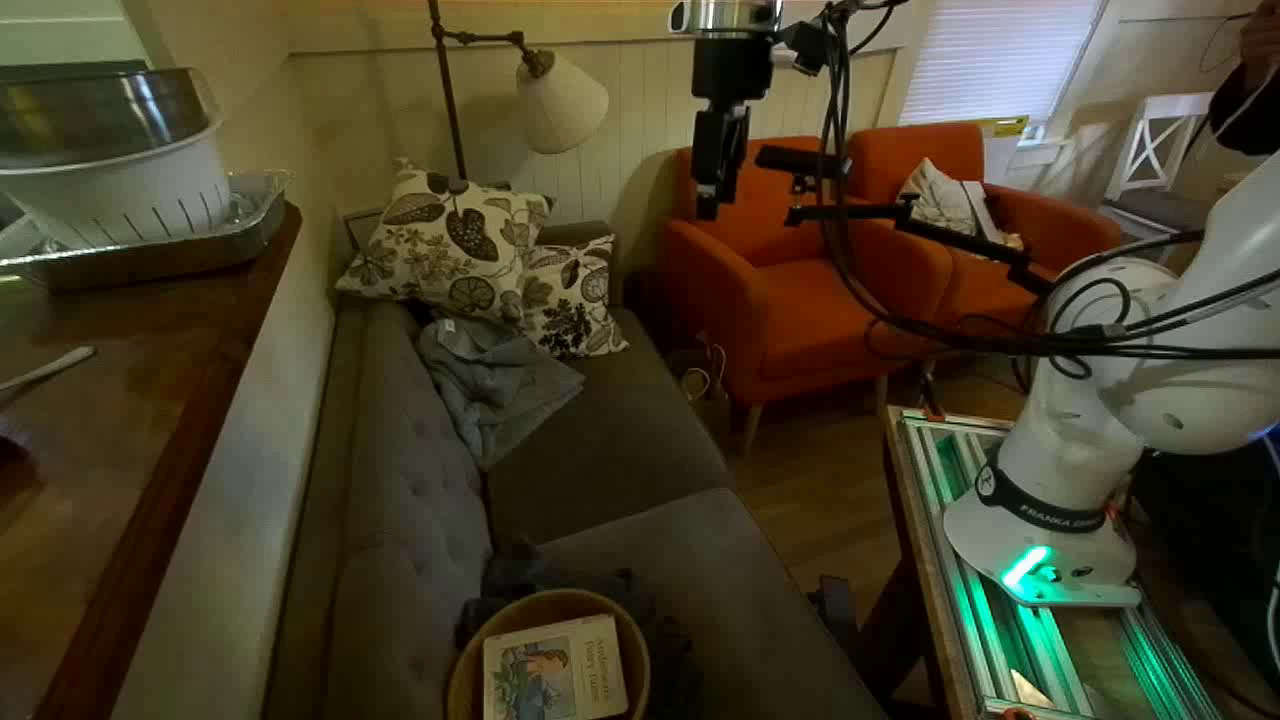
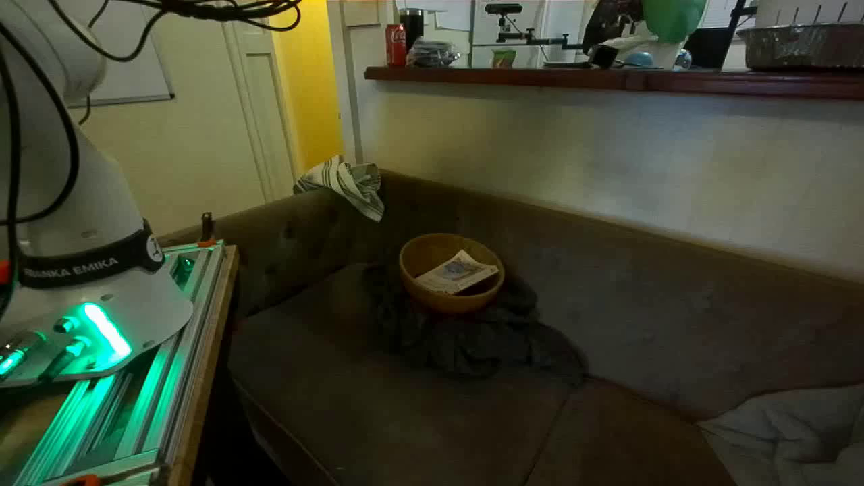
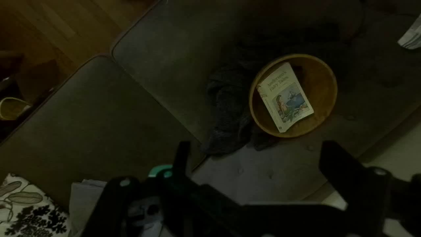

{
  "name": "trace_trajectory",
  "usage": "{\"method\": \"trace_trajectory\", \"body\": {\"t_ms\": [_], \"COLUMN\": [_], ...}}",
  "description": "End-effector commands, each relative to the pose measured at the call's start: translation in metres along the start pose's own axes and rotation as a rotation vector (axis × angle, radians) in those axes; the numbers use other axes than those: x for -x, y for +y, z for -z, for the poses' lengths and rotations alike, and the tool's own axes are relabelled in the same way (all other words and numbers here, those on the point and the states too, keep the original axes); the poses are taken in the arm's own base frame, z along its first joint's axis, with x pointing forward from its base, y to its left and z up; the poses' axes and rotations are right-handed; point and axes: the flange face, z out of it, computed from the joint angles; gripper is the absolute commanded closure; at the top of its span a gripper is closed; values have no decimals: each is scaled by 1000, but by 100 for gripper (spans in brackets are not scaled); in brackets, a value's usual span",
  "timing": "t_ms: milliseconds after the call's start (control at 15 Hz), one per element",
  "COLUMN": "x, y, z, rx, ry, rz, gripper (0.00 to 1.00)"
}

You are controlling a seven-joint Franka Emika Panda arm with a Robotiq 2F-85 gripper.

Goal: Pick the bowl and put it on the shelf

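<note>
The bowl [image 1: 634, 652] [image 2: 442, 300] [image 3: 320, 95] is round, tan-brown and wooden, and rests upright on dark crumpled cloth on the grey sofa. A book [image 3: 286, 98] with a picture cover lies tilted inside it. Along the wall behind the sofa runs the shelf [image 1: 160, 390] [image 2: 567, 79], a dark-brown ledge above a pale panel. My gripper [image 3: 256, 146] is open, its fingers wide apart with nothing between them. High above the sofa, it points down in an exterior view [image 1: 708, 208], well apart from the bowl. An exterior view facing the shelf does not include it.
On the shelf stand a white ribbed container [image 1: 130, 195] in a foil tray [image 1: 165, 250], a spoon [image 1: 50, 367], a red can [image 2: 396, 46] and other items. A lamp [image 1: 565, 105], patterned cushions [image 1: 450, 240] and orange armchairs [image 1: 800, 300] surround the sofa's far end.
</note>
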Motion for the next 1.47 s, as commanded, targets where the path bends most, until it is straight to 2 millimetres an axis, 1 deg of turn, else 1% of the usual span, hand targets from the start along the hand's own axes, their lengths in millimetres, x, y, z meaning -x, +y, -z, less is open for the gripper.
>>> {"method": "trace_trajectory", "body": {"t_ms": [0,67,133,267,333,467,667,800,867,933,1000,1067,1133,1333,1400], "x": [0,0,-6,-20,-27,-38,-58,-65,-58,-54,-62,-62,-62,-63,-61], "y": [0,0,-2,-11,-18,-33,-48,-51,-53,-55,-50,-52,-52,-50,-63], "z": [1,1,-7,-29,-45,-78,-123,-151,-165,-170,-163,-171,-173,-169,-181], "rx": [0,0,8,-40,-72,-146,-223,-194,-121,-80,-134,-124,-123,-126,-110], "ry": [-1,-1,-19,-79,-106,-163,-229,-234,-250,-264,-262,-276,-279,-271,-257], "rz": [0,0,0,-45,-105,-168,-302,-389,-373,-364,-343,-343,-343,-346,-359], "gripper": [0,0,0,0,0,0,0,0,0,0,0,0,0,0,0]}}
